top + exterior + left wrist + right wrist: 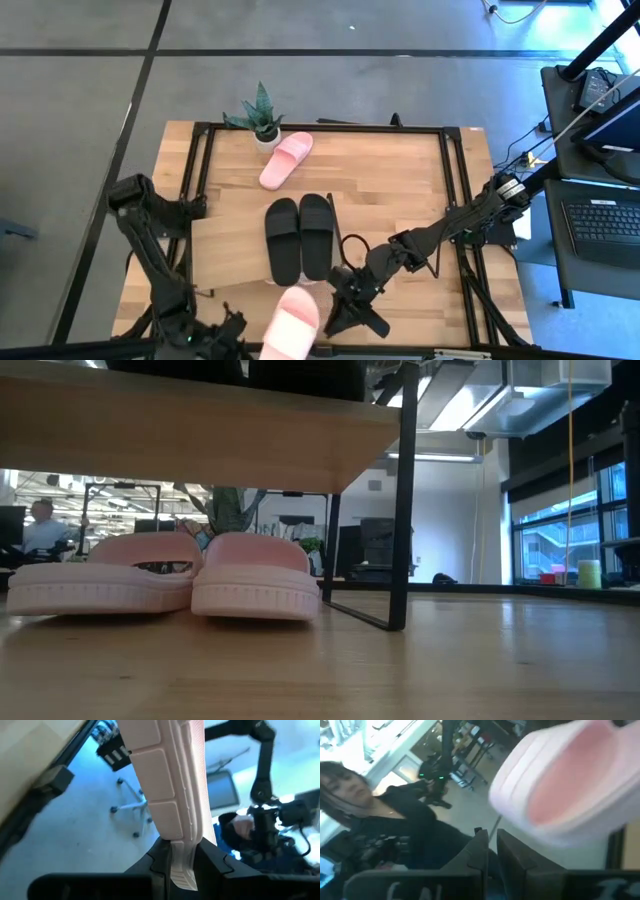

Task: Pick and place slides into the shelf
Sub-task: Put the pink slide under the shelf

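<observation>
The left gripper (pixel 181 857) is clamping the edge of a pink slide (pixel 291 322), holding it up at the tabletop's (pixel 400 190) six o'clock edge. The right gripper (pixel 491 851) is hanging just beside that slide at its three o'clock, fingers pinched together on nothing. The black pair (pixel 299 236) is lying on the shelf (pixel 235 240) at centre, another pink slide (pixel 285 159) at twelve o'clock by the plant (pixel 258 116).

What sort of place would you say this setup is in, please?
Probably an open-plan robotics lab or office: a desk with laptop beside the plank table, rolling chair on grey floor, large windows and ceiling lights.
</observation>
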### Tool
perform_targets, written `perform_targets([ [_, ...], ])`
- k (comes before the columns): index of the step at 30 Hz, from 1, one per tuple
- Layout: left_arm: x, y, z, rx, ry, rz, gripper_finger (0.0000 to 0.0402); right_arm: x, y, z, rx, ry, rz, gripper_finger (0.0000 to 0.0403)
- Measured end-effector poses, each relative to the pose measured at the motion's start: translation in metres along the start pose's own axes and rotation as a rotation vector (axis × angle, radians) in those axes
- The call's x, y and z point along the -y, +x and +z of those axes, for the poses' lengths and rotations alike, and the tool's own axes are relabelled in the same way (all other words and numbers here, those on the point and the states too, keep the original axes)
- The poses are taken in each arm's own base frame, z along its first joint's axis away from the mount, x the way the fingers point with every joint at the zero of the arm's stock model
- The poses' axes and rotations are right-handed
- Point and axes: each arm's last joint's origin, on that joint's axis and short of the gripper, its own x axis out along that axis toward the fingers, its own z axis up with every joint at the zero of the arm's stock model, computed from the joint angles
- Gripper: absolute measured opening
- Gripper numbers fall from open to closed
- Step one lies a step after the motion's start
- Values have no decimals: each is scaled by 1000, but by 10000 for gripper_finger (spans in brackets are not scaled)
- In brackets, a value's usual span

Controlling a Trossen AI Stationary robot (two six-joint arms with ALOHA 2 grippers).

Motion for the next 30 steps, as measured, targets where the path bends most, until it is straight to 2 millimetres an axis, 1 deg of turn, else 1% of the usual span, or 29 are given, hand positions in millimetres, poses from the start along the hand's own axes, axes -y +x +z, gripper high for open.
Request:
perform_targets([
  [2, -3, 3, -16, 40, -14, -13, 48, -7, 1, -3, -9, 22, 23, 41],
  [6, -11, 3, -46, 90, -51, -22, 47, -36, -5, 0, 59, -34, 45, 41],
  [8, -13, 2, -58, 87, -75, -15, 47, -49, -8, 1, 117, -63, 25, 41],
  [11, -17, 4, -72, 64, -108, -9, 46, -60, -7, -2, 175, -65, -21, 41],
  [16, -31, 10, -90, 107, -204, 21, 46, -77, -1, -16, 218, -55, -60, 41],
  [19, -41, 14, -98, 145, -250, 40, 46, -86, 2, -28, 205, -55, -65, 41],
  [23, -50, 14, -107, 210, -283, 50, 44, -98, 4, -39, 186, -85, -37, 42],
  [27, -54, 11, -113, 269, -297, 47, 44, -103, 5, -44, 173, -113, -26, 42],
  [30, -60, 10, -116, 299, -312, 69, 44, -103, 5, -44, 173, -133, -28, 42],
])
